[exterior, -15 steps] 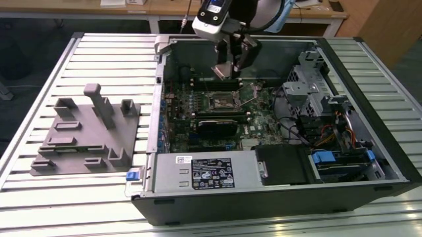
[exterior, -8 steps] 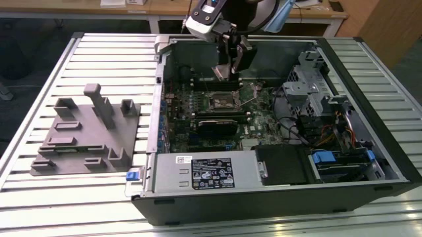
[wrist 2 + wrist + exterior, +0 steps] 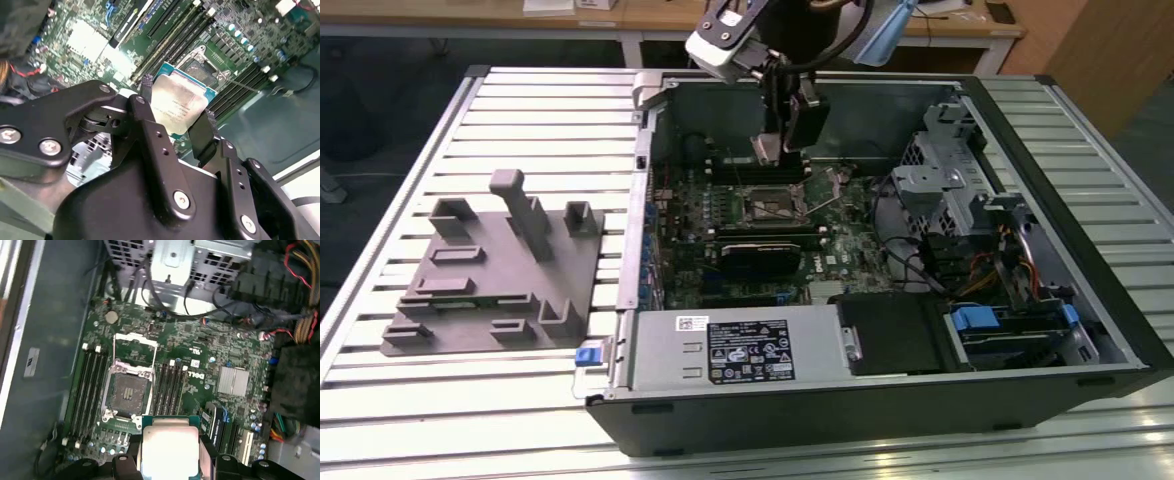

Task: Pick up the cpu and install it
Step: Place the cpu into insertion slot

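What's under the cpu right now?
Motherboard, with the open socket empty. The cpu, held in the gripper, hides the board directly beneath it.

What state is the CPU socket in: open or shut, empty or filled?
Open and empty: in the first wrist view the socket shows bare contacts, its frame lifted, while the cpu sits between the jaws.

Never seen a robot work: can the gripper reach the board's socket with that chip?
Probably yes: the gripper holds the cpu above the motherboard, and the socket lies uncovered, its frame flipped up, nothing visible over it.
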Tool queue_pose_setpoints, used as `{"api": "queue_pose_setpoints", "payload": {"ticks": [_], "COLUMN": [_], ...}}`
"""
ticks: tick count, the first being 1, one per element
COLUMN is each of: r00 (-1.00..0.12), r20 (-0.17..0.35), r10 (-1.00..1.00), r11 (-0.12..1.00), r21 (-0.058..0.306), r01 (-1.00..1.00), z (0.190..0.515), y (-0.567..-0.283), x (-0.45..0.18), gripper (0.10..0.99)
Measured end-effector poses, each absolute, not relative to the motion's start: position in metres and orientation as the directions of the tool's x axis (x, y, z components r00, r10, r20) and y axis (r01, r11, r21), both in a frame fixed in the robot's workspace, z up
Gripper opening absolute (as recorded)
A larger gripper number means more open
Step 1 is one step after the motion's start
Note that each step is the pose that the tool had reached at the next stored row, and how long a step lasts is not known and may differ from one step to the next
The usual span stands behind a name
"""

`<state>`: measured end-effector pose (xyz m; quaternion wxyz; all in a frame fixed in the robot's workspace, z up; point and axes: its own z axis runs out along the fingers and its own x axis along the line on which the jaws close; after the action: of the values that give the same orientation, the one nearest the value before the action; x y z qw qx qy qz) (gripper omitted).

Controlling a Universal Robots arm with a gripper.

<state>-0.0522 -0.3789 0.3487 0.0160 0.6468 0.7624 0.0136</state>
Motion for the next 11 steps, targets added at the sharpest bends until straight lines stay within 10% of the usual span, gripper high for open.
{"api": "queue_pose_setpoints", "payload": {"ticks": [11], "r00": [-0.005], "r20": [-0.007], "r10": [1.000], "r11": [0.005], "r21": [0.041], "r01": [0.999], "z": [0.339], "y": [-0.366], "x": [-0.052], "gripper": [0.541]}}
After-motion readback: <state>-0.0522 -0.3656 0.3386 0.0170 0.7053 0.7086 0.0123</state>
